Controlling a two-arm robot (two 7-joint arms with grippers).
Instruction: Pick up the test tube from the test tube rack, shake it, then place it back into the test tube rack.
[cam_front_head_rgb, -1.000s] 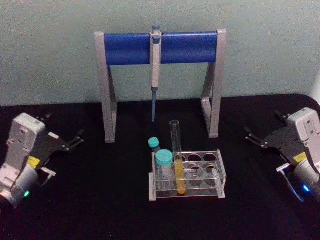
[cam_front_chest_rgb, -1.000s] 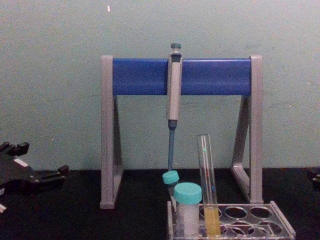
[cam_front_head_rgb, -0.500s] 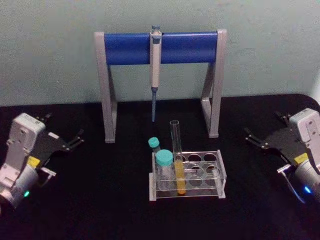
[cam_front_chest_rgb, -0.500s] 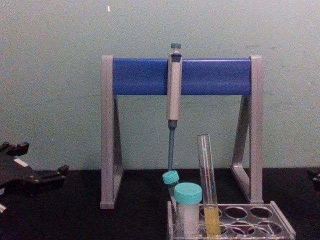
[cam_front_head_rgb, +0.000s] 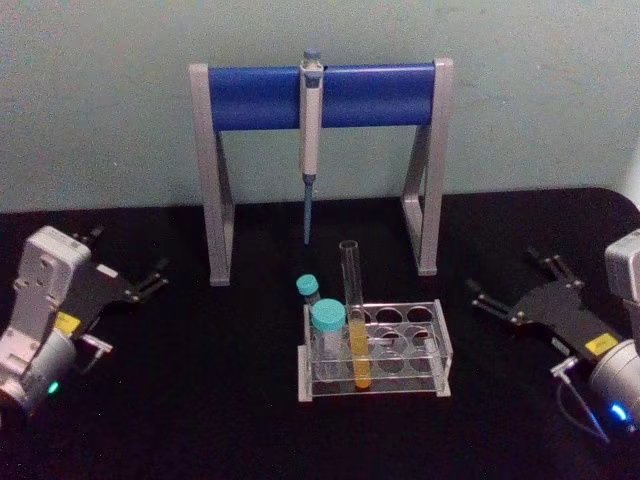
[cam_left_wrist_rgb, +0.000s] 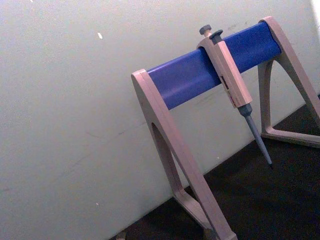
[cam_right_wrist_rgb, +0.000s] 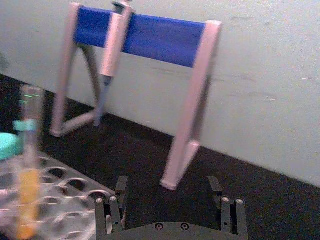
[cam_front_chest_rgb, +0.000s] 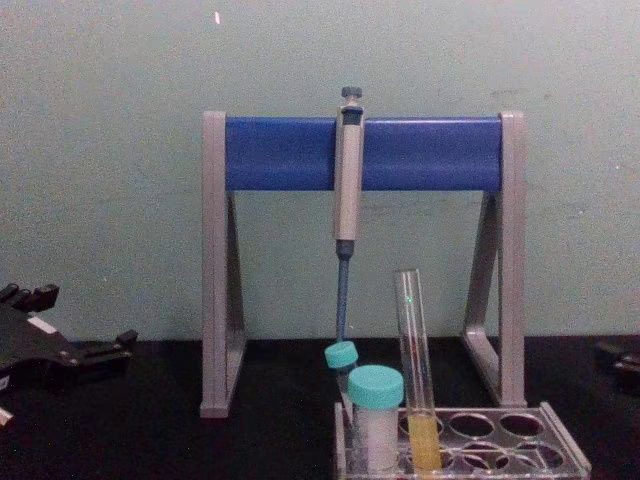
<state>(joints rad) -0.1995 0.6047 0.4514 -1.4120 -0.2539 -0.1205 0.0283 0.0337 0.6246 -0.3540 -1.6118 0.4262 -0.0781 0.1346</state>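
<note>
Test tube (cam_front_head_rgb: 352, 300) stands upright near the left end of the test tube rack (cam_front_head_rgb: 418, 318), with yellow liquid in its lower part, just beside a wide teal-capped tube (cam_front_head_rgb: 327, 335). Right gripper (cam_front_head_rgb: 500, 273) is to the rack's right, jaws wide apart and pointing toward it, apart from the tube. Left gripper (cam_front_head_rgb: 125, 256), jaws apart, sits well off at the left of the bench (cam_front_head_rgb: 200, 400). Bare bench separates each gripper from the rack. Pipette stand (cam_front_head_rgb: 215, 180) stands behind.

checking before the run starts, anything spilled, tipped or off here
Nothing spilled or broken. The test tube stands in the test tube rack. Only the small teal-capped tube leans in its hole. The pipette hangs straight on its stand.
</note>
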